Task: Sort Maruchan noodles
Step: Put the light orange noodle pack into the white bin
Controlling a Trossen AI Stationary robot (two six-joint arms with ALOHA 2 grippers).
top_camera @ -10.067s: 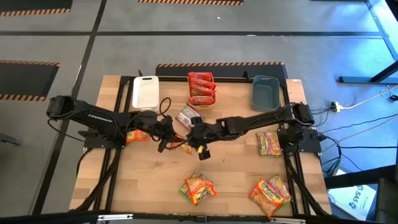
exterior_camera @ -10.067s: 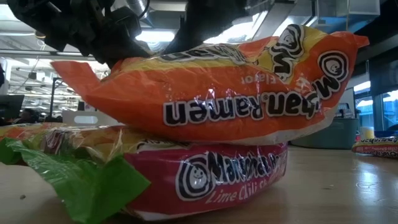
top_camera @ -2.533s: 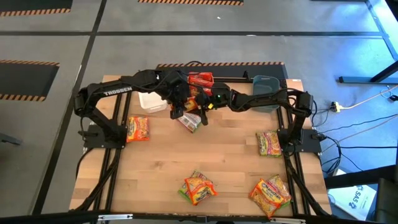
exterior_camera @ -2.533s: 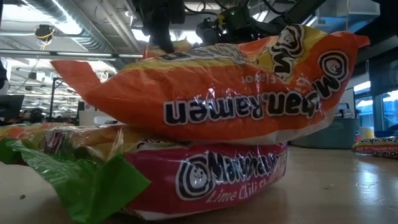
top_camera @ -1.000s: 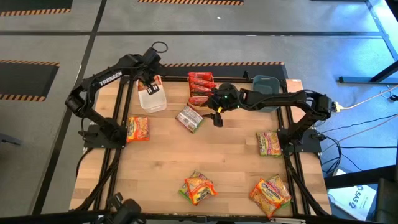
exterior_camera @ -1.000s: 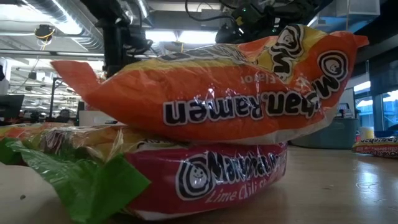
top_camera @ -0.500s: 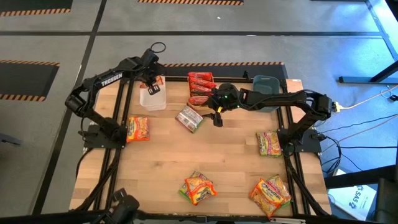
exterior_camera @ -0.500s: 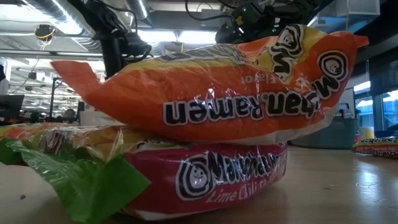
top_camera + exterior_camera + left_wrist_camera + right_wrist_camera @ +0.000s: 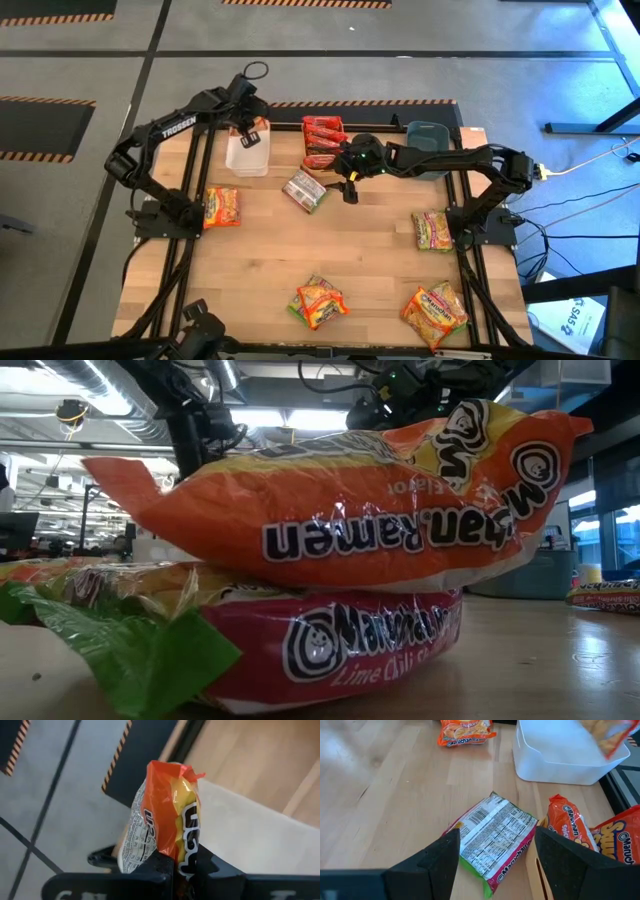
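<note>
From my remote station I read "TROSSEN" on the dark left arm at ten o'clock, and "Ramen" upside-down on the crinkly orange plastic packet.

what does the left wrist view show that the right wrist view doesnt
Only the left wrist view: the left gripper shut on an orange packet, held edge-up, with dark floor and hazard striping beyond.

Only the right wrist view: the open right gripper above a face-down packet on the table, an orange packet by the far edge, and red packets beside it.

Both: the white bin.
</note>
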